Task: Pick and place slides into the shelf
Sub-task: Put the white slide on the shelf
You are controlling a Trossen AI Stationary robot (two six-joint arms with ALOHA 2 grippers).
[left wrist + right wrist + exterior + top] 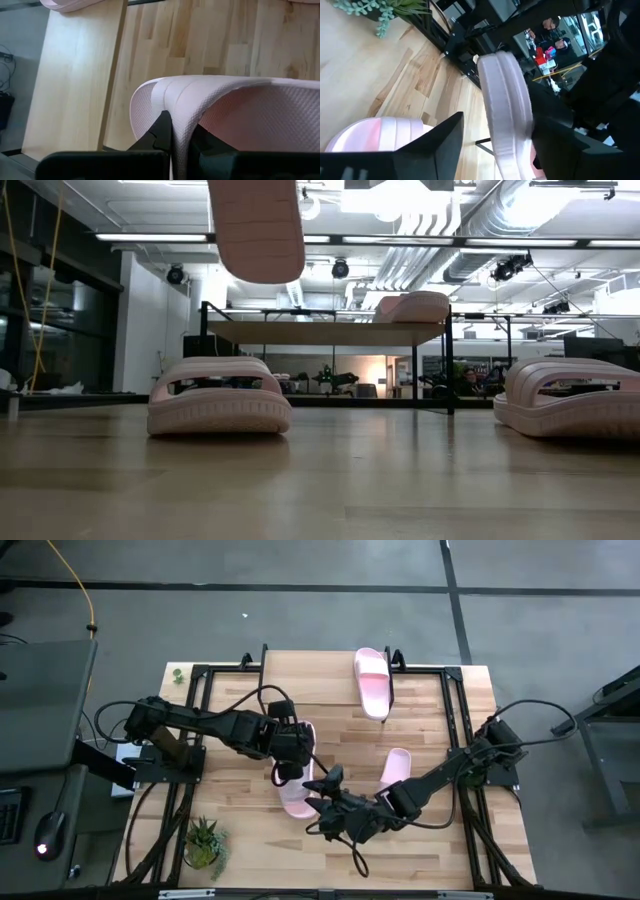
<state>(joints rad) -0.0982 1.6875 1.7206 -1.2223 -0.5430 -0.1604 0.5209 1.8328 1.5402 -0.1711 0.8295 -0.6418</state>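
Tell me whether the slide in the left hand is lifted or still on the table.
Lifted. The low view shows the held slide hanging high above the tabletop, and the left hand is clamped on its strap.

1. The shelf (300, 670) top is bare left of the one slide (372, 680) on it.
2. Mid-table, both arms crowd over the near slide (297, 802).
3. The potted plant (205, 840) blocks the near-left corner.

Lighting: bright, even, from ceiling strip lights (250, 238); soft shadows on the surface (430, 840). Right wrist view blurred; low-view foreground soft.
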